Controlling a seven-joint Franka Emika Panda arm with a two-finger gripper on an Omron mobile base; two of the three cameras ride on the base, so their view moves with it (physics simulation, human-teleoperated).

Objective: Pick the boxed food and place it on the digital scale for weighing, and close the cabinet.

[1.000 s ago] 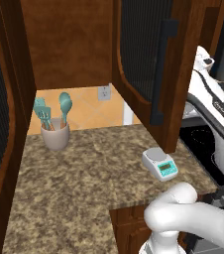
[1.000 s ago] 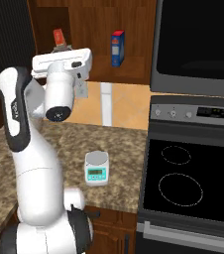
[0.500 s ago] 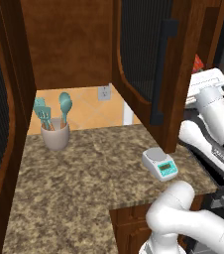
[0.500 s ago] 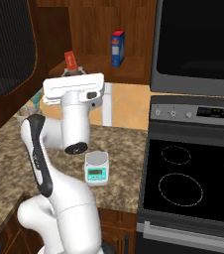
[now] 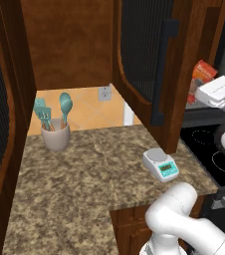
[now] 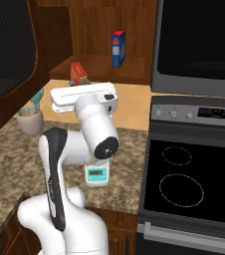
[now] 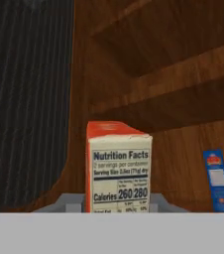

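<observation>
Cabinet (image 5: 149, 60) door stands open. Digital scale (image 5: 161, 165) sits on counter (image 5: 74, 179), well below and forward of the gripper (image 6: 79, 85). Boxed food (image 7: 118, 166) upright, apparently held in the gripper; grip state unclear, fingertips hidden.

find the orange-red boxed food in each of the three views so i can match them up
Left base view: the boxed food is at the right edge, tilted, just above the white hand.
Right base view: the boxed food peeks up behind the hand, upper left of centre.
Hand view: the boxed food is bottom centre, nutrition panel facing the camera.
Shared landmark: the cabinet door's ribbed glass panel.
</observation>
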